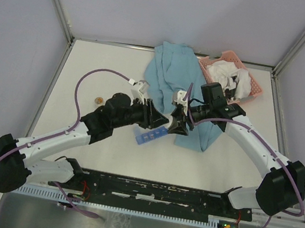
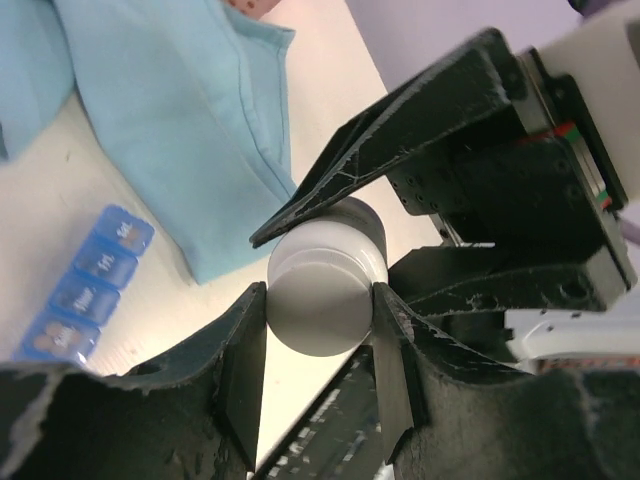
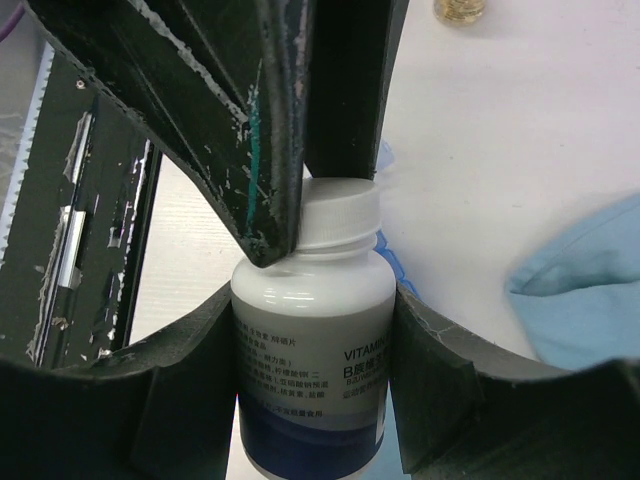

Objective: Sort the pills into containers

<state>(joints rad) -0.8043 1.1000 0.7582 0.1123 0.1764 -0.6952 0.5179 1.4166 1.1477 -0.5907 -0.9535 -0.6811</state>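
Gripping firmly, right tool (image 3: 316, 310) clamps the smooth, rigid vitamin bottle (image 3: 312, 385); left tool (image 2: 318, 300) pinches its white cap (image 3: 340, 218); probably light, slippery.

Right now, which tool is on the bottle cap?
The left tool pinches the white cap; the right tool clamps the bottle by its body, below the cap.
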